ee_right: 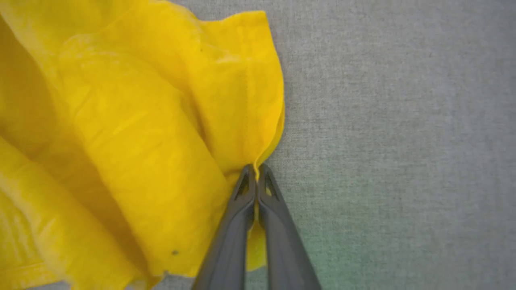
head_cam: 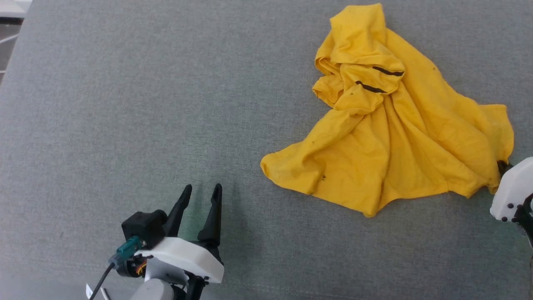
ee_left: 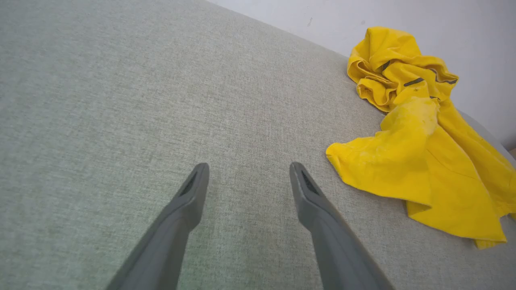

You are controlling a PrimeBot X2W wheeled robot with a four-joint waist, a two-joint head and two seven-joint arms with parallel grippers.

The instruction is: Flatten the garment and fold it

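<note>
Crumpled yellow garment (head_cam: 395, 146) (black marks showing), edge pinched by right gripper (ee_right: 256, 170); left gripper (head_cam: 202, 189) gapes empty.

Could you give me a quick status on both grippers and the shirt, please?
Left gripper open, apart from the garment, over grey surface. Right gripper shut on garment's edge. Garment crumpled, bunched at far end, not yet flattened.

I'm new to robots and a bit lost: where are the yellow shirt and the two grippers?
yellow shirt (head_cam: 395, 158), head view, on its crumpled middle.
left gripper (ee_left: 248, 167), left wrist view, midway between its open fingertips.
right gripper (ee_right: 256, 168), right wrist view, midway between fingertips pinching the shirt's edge.
</note>
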